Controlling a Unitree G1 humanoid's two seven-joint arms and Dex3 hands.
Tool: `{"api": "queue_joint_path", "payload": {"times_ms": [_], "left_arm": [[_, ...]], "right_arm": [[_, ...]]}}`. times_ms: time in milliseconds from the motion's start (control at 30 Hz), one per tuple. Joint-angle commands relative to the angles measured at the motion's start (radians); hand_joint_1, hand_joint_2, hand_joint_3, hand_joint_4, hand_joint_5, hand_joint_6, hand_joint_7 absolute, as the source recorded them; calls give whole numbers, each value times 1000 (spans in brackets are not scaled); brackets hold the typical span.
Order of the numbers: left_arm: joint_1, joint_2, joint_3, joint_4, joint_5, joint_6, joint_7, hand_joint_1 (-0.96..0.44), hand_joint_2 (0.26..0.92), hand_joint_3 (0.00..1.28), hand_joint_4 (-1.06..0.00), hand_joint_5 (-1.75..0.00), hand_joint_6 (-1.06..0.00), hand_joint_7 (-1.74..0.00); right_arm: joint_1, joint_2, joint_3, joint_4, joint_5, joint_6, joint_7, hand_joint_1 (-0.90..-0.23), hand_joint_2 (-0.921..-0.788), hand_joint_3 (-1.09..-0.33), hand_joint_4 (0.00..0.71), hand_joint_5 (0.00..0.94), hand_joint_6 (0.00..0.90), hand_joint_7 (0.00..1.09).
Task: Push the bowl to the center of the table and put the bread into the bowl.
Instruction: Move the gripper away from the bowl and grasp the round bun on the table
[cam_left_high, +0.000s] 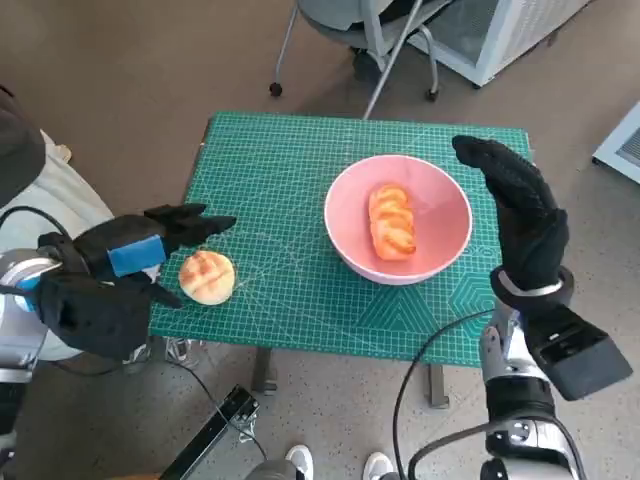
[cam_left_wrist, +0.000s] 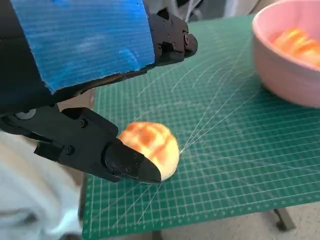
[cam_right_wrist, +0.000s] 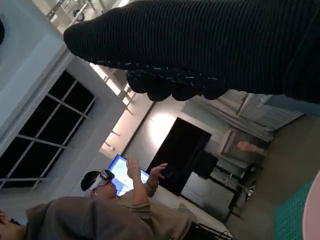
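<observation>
The pink bowl (cam_left_high: 398, 218) sits on the green mat (cam_left_high: 290, 160), a little right of the middle, and a long piece of bread (cam_left_high: 391, 221) lies inside it. A round bun (cam_left_high: 206, 276) lies on the mat near the left edge, and the left hand (cam_left_high: 125, 262) has its fingers (cam_left_wrist: 127, 162) apart above and beside the bun, with nothing held. The right hand (cam_left_high: 520, 205) is raised just right of the bowl with its fingers straight and together, holding nothing.
</observation>
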Motion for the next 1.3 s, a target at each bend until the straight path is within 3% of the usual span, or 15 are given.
{"api": "queue_joint_path", "payload": {"times_ms": [33, 333, 533, 667, 900, 1100, 1133, 1167, 1200, 1233, 1300], "left_arm": [[8, -21, -31, 22, 43, 16, 21, -134, 767, 1, -102, -1, -194, -36], [-45, -71, -96, 167, 114, 20, 53, -154, 768, 1, -99, 0, -196, -18], [-99, -121, -143, 305, 167, -7, 107, -177, 772, 3, -99, -2, -195, -11], [-141, -163, -181, 433, 213, -56, 185, -176, 775, 3, -133, -16, -217, -18], [-201, -213, -259, 640, 311, -122, 339, -132, 828, 20, -304, -30, -354, -41], [-245, -232, -324, 756, 390, -142, 454, -54, 903, 46, -560, -95, -615, -139], [-253, -233, -330, 770, 395, -145, 467, -44, 907, 66, -558, -319, -610, -366], [-263, -229, -330, 776, 394, -153, 475, -28, 912, 119, -528, -674, -574, -726], [-272, -227, -331, 783, 393, -159, 481, -18, 915, 131, -552, -888, -557, -919], [-280, -218, -327, 774, 386, -171, 483, -11, 917, 137, -569, -1024, -548, -1042], [-292, -204, -314, 755, 370, -195, 486, -5, 919, 125, -603, -1135, -563, -1115]], "right_arm": [[9, 3, 4, 7, 7, 23, 18, -579, -921, -717, 313, 3, 17, 798], [19, -3, 1, -18, 27, 44, 43, -585, -921, -715, 313, 3, 8, 805], [23, -8, -4, -22, 17, 37, 41, -586, -921, -715, 313, 3, 0, 807], [22, -8, -6, -17, 8, 33, 33, -590, -921, -715, 313, 3, -1, 807], [29, -8, -10, -25, -3, 38, 20, -592, -921, -715, 313, 2, -1, 807], [38, -10, -11, -39, -4, 41, 18, -587, -921, -715, 313, 2, -1, 806], [39, -11, -11, -41, -3, 42, 19, -587, -921, -715, 313, 2, -1, 806], [40, -11, -11, -43, -2, 45, 20, -587, -921, -715, 313, 2, -1, 806], [41, -12, -11, -45, 0, 46, 22, -587, -921, -715, 313, 2, -1, 806], [41, -13, -11, -46, 1, 47, 23, -587, -921, -715, 313, 2, -1, 807], [41, -15, -12, -47, 4, 50, 26, -588, -921, -715, 313, 2, -1, 808]]}}
